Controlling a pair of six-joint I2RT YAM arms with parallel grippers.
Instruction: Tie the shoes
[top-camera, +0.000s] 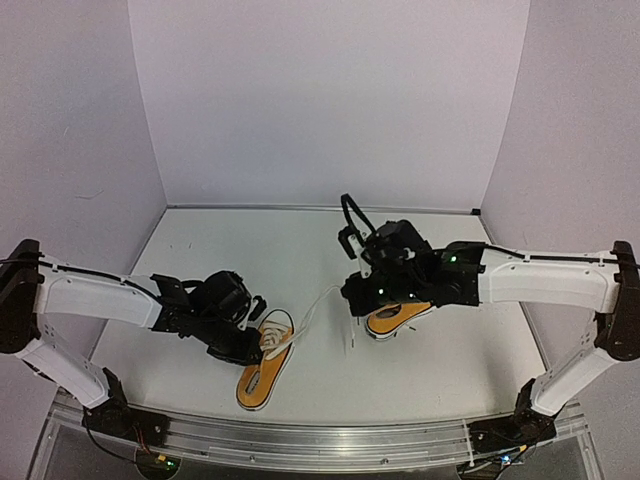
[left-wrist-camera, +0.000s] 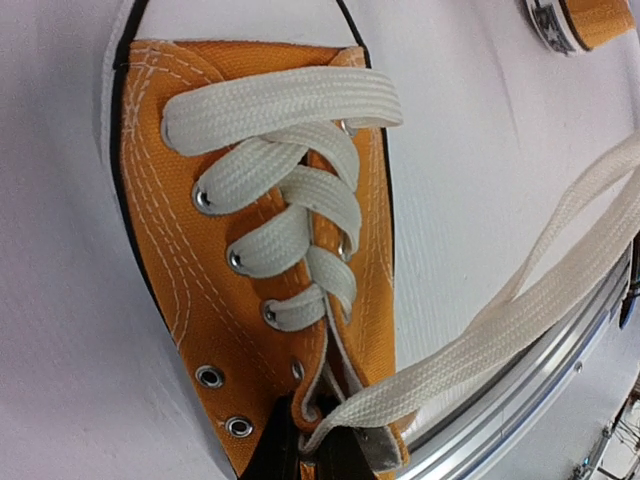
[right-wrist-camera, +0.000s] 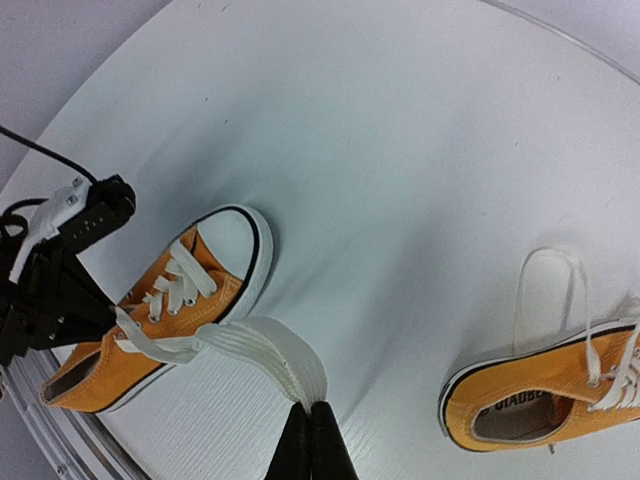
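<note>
Two orange shoes with white laces lie on the white table. The near shoe (top-camera: 262, 372) fills the left wrist view (left-wrist-camera: 230, 300). My left gripper (top-camera: 250, 343) is at its throat, fingers shut on the white lace (left-wrist-camera: 470, 340). That lace stretches up and right to my right gripper (top-camera: 351, 298), which is shut on its other end (right-wrist-camera: 308, 408). The second shoe (top-camera: 397, 318) lies under the right arm, its own lace loose (right-wrist-camera: 545, 290).
The metal rail (top-camera: 320, 435) runs along the table's near edge, close behind the near shoe's heel. White walls (top-camera: 320, 100) enclose the table on three sides. A black cable (top-camera: 352, 212) loops above the right wrist.
</note>
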